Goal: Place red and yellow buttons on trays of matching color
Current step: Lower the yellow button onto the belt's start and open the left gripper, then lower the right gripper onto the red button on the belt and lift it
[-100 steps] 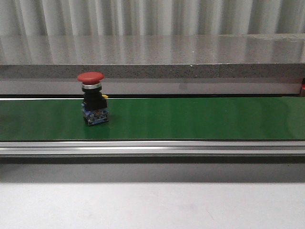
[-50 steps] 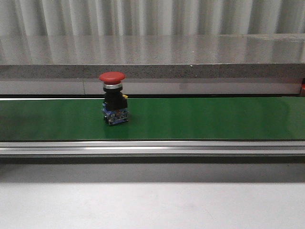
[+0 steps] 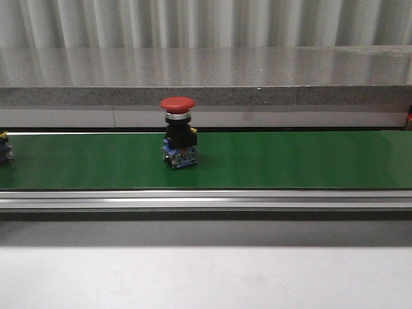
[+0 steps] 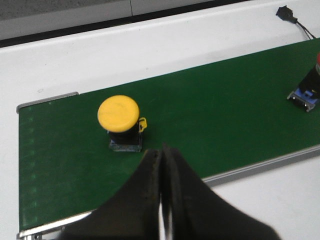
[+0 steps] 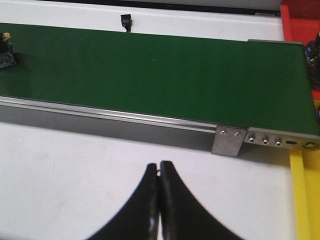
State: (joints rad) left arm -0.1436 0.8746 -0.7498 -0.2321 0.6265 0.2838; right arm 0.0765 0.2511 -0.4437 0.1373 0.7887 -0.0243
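A long green conveyor belt (image 3: pixel 270 161) runs across the scene in front of me, edged by a silver aluminium rail (image 3: pixel 206 199) and set on a white table (image 3: pixel 206 277). Behind it stands a grey speckled ledge (image 3: pixel 206 96) under a wall of pale corrugated panels (image 3: pixel 206 22).

The red button (image 3: pixel 179 132) stands upright on the belt, its red mushroom cap over a black body and a blue base, a little left of centre in the front view. At that view's far left edge, part of a second switch shows on the belt.

From my left wrist, the yellow button (image 4: pixel 119 121) stands upright on the belt just beyond my fingertips and slightly to one side, not touching them; the red button shows at the far edge of that view, well apart. My left gripper (image 4: pixel 161 152) has its fingers pressed together, holding nothing, hanging over the near part of the belt.

My right gripper (image 5: pixel 159 166) likewise has its fingers pressed together and empty, over the white table short of the belt's rail. Beyond it lies the belt's end with a metal bracket (image 5: pixel 229 141). A yellow tray (image 5: pixel 305 200) sits beside that end, a red tray (image 5: pixel 300 22) farther off beyond it. A small black connector (image 5: pixel 126 21) lies on the table past the belt.
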